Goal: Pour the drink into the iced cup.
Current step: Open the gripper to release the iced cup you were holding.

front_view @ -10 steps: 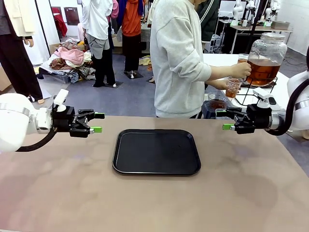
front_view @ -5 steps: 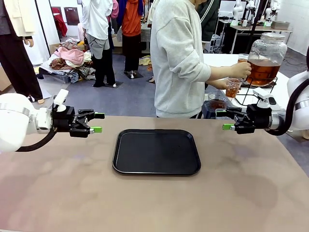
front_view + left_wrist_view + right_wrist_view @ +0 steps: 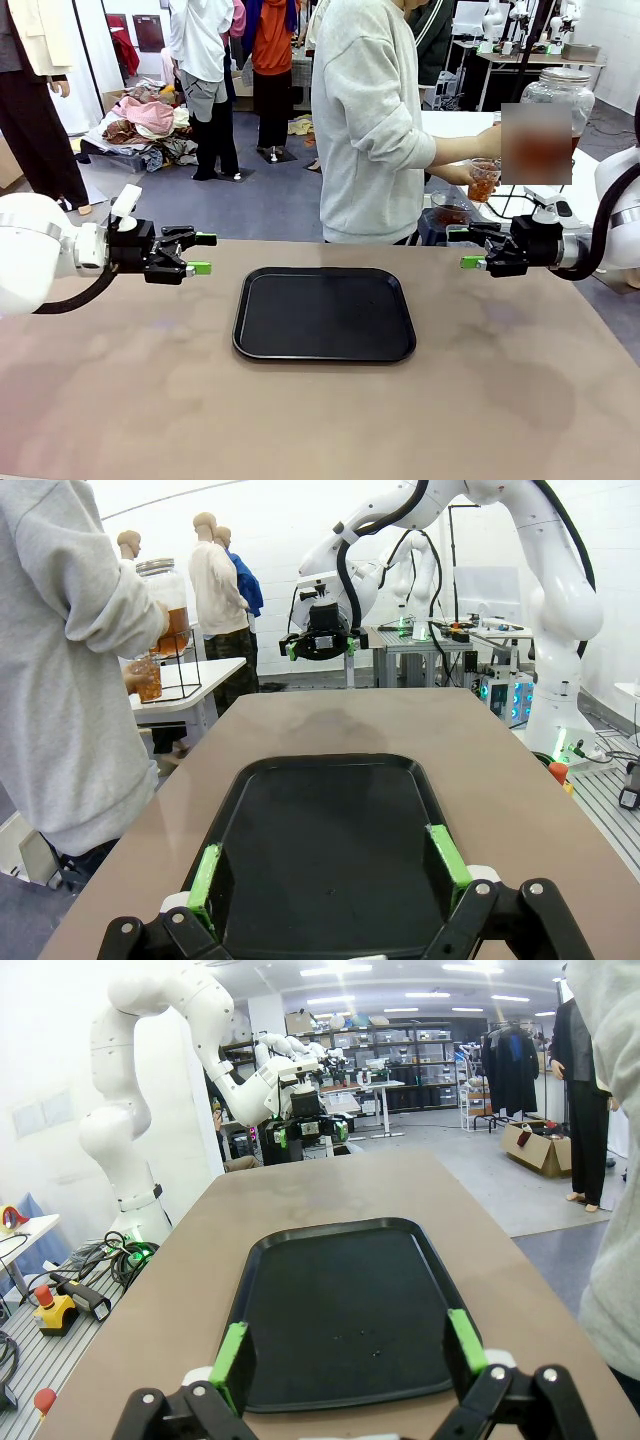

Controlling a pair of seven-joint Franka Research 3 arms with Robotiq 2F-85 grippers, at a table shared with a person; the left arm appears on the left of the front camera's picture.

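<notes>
Beyond the table's far right, a person in a grey sweatshirt holds a clear cup [image 3: 483,181] at the tap of a glass dispenser jar [image 3: 563,90] on a wire stand. The cup [image 3: 148,679] holds some amber liquid. The amber drink [image 3: 174,640] fills the lower part of the jar. My left gripper [image 3: 204,253] hovers open over the table's left side, pointing at the black tray [image 3: 325,345]. My right gripper [image 3: 468,246] hovers open at the right, facing the tray. Both grippers [image 3: 327,865] [image 3: 347,1350] are empty.
The black tray [image 3: 320,810] [image 3: 345,1300] lies empty in the middle of the brown table. The jar's stand sits on a white side table [image 3: 190,675] behind the right arm. Dressed mannequins stand farther back, by a pile of clothes [image 3: 145,125] on the floor.
</notes>
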